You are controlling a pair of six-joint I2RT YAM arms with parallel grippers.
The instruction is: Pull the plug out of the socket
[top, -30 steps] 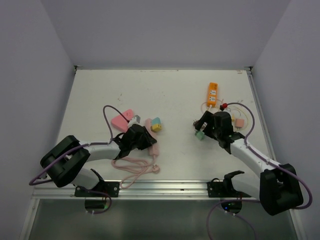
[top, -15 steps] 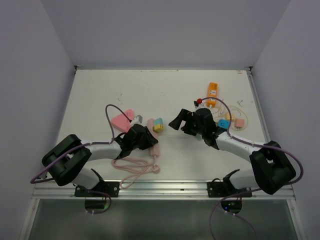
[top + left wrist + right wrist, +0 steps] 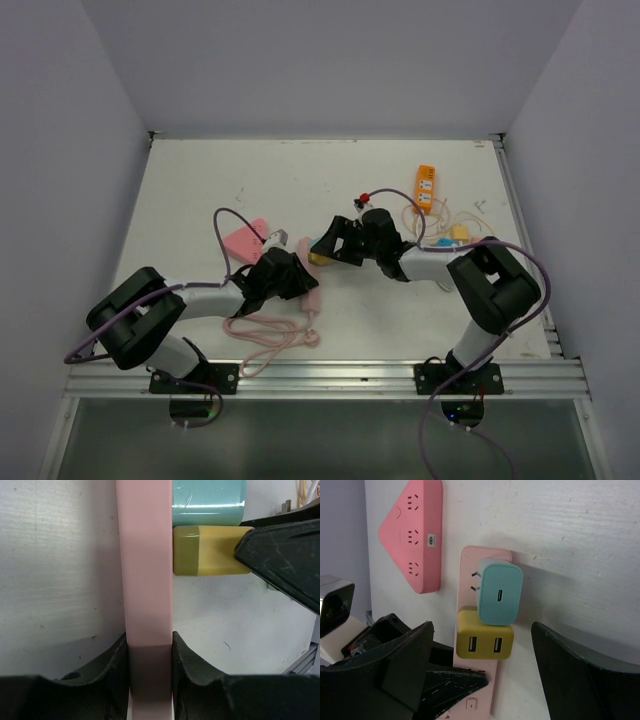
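Observation:
A pale pink power strip (image 3: 311, 298) lies on the table with a yellow USB plug (image 3: 316, 258) and a teal plug (image 3: 320, 243) in it. My left gripper (image 3: 290, 277) is shut on the strip's near end. In the left wrist view the strip (image 3: 147, 555) runs up between my fingers (image 3: 110, 670), with the yellow plug (image 3: 207, 550) and the teal plug (image 3: 207, 502) on its right side. My right gripper (image 3: 335, 245) is open. In the right wrist view its fingers (image 3: 405, 660) stand either side of the yellow plug (image 3: 484, 640), apart from it. The teal plug (image 3: 499, 594) is just beyond.
A pink triangular socket block (image 3: 245, 240) lies left of the strip and also shows in the right wrist view (image 3: 415, 535). The strip's pink cord (image 3: 265, 335) coils near the front edge. An orange power strip (image 3: 425, 188) and loose small plugs and cables (image 3: 460, 232) lie at the right.
My right arm has swung left across the table from the right-hand cables to the plugs on the pink strip. My left gripper has stayed shut on the strip.

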